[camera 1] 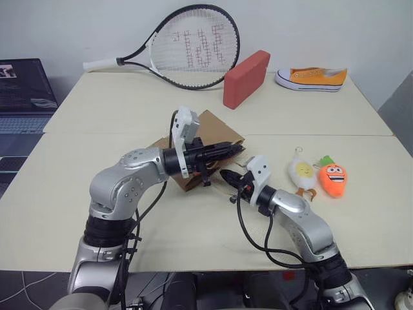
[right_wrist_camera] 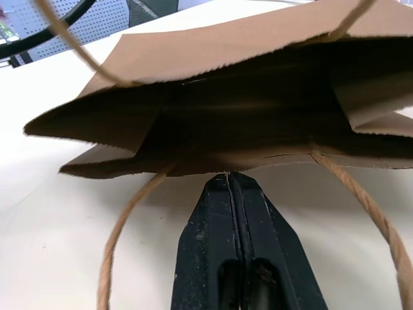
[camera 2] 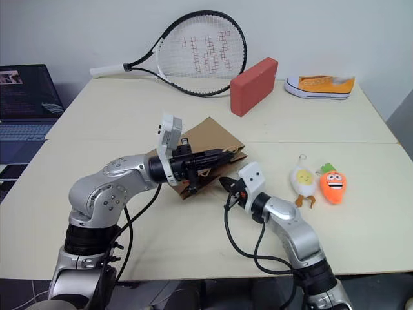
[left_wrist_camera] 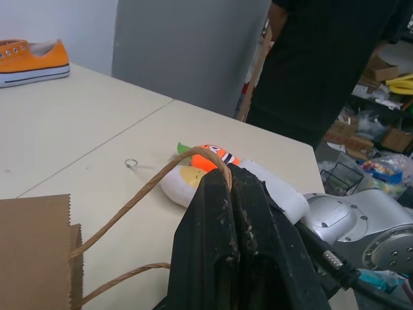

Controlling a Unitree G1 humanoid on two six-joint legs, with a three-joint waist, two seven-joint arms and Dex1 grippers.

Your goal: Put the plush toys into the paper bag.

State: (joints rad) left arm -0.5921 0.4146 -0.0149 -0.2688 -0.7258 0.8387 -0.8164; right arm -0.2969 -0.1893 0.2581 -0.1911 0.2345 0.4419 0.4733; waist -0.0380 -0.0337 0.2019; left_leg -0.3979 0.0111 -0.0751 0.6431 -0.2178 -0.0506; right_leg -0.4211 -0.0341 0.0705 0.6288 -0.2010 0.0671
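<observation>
The paper bag (camera 1: 210, 145) lies on its side on the table (camera 1: 129, 110), its mouth facing the right gripper (right_wrist_camera: 229, 177) and its top edge lifted a little, so the dark inside shows in the right wrist view. The left gripper (left_wrist_camera: 222, 177) reaches in level over the bag's mouth, fingers pressed together on the upper twine handle (left_wrist_camera: 148, 187), which runs up from the bag's edge and hooks over the fingertips. The right gripper sits just below and in front of the mouth, its fingers pressed together with their tips at the bag's lower lip; whether they pinch the paper cannot be told. The lower handle (right_wrist_camera: 122, 226) loops loosely around that gripper.

The plush toys lie side by side on the table beyond the right gripper, apart from the bag: the egg (camera 1: 302, 172) nearer, the carrot (camera 1: 333, 179) touching or just beside it on the far side.

No readable writing shows on the bag or toys.
</observation>
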